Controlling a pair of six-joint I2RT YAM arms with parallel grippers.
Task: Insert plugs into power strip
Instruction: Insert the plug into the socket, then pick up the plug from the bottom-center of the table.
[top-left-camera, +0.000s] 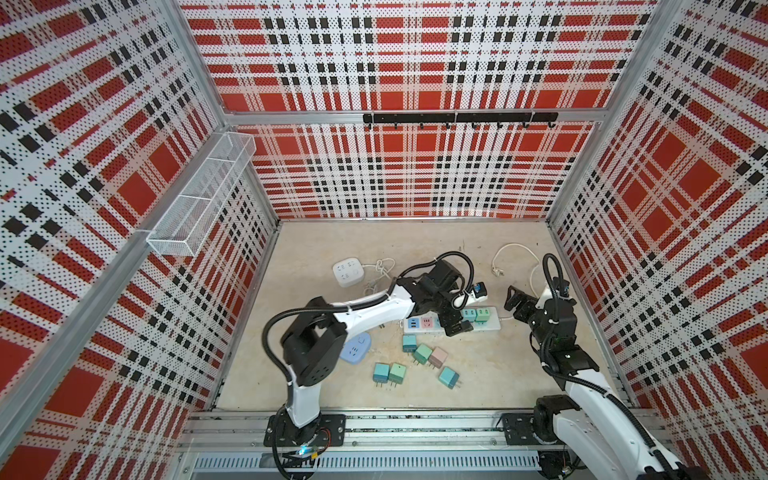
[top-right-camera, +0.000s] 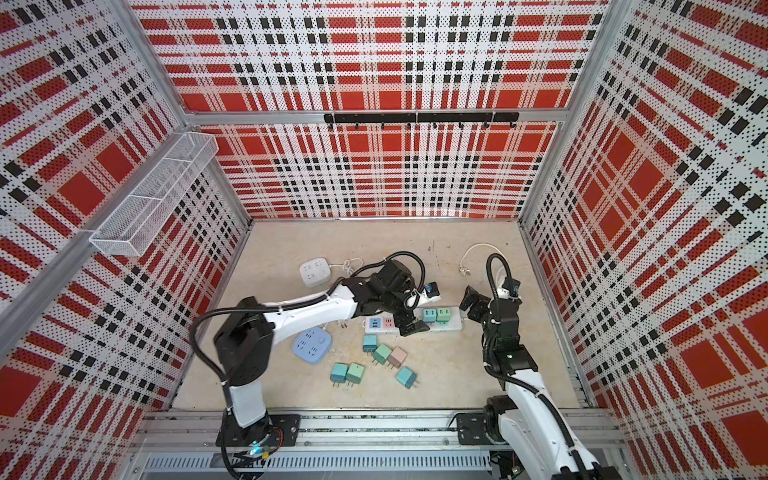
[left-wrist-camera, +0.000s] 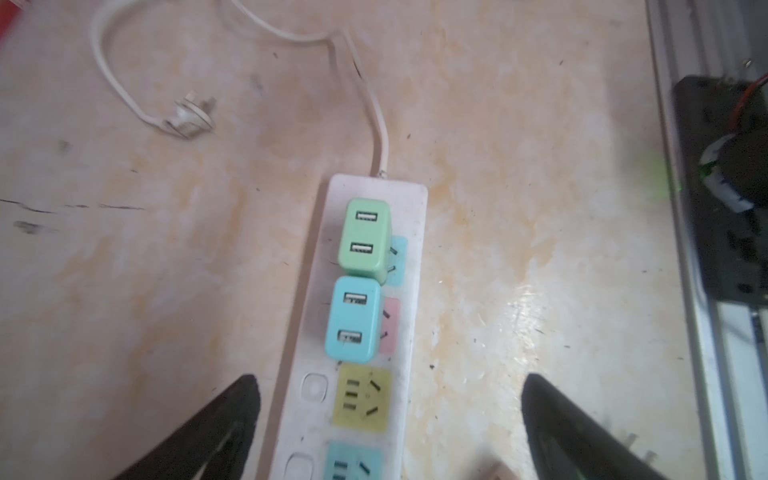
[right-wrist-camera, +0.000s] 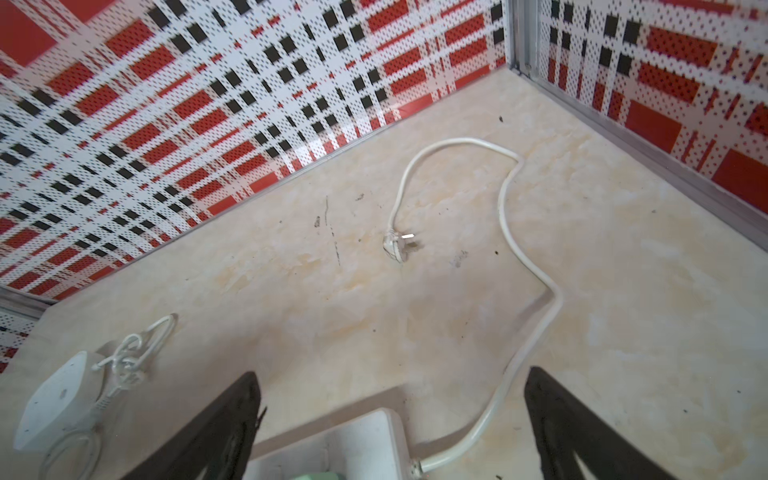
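A long white power strip lies across the middle of the table. Two plugs stand in its sockets near the cord end: a mint green plug and a teal plug. My left gripper hovers open over the strip's yellow socket, holding nothing. My right gripper stands open above the strip's cord end, also holding nothing. Several loose plugs lie in front of the strip, among them a pale pink plug and a teal plug.
The strip's white cord and its wall plug curl toward the back right. A white cube socket with a knotted cord sits at the back left. A blue rounded socket block lies under my left arm. A wire basket hangs on the left wall.
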